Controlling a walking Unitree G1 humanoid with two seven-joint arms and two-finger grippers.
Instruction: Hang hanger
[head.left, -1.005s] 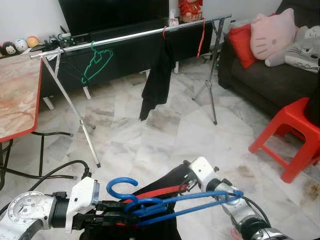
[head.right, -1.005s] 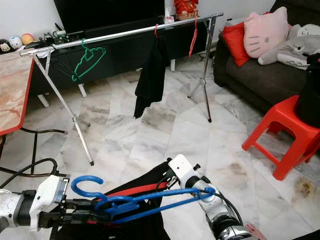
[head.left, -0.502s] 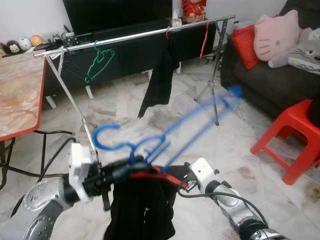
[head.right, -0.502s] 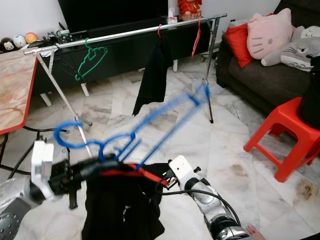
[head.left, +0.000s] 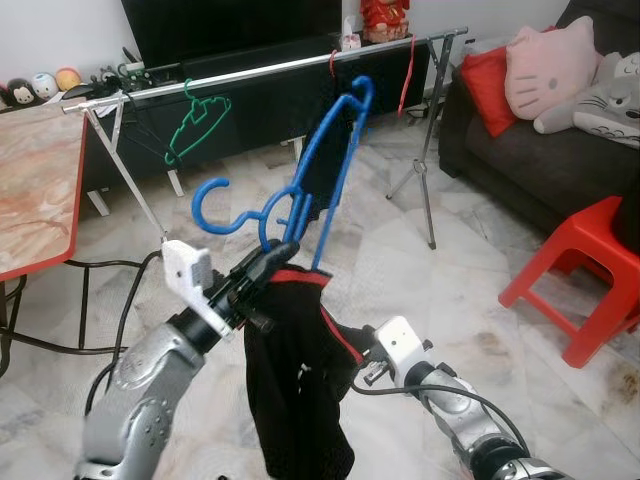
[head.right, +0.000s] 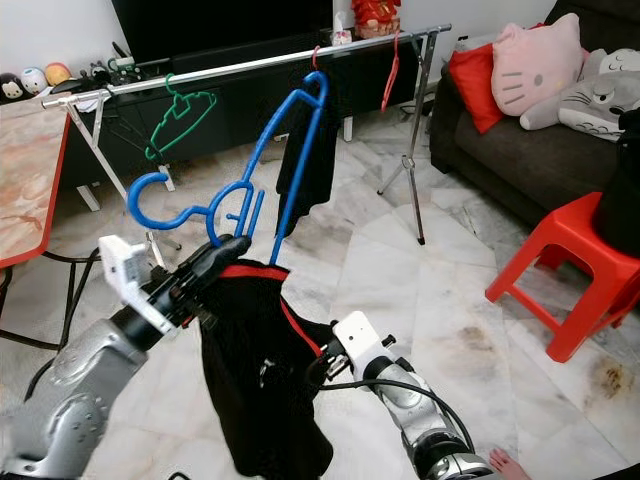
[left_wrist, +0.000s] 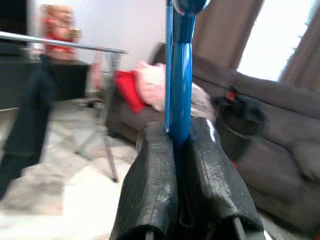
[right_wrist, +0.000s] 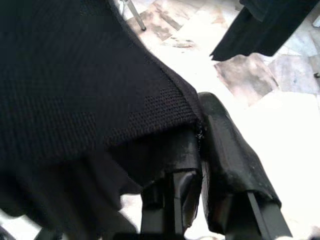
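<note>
One raised left gripper (head.left: 268, 262) — blue hanger (head.left: 310, 170) aloft

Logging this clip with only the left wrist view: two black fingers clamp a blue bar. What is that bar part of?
Observer: A blue hanger. The left pincer grips it near the hook, with its far end tilted up.
Operator: Is anything on it?
Observer: A black garment with red trim hangs below the left pincer.
Operator: Where is the right arm?
Observer: Low beside the garment; the right pincer pinches its edge.
Operator: Is the hook on a rail?
Observer: Not yet. The clothes rail stands farther back, carrying a green hanger.
</note>
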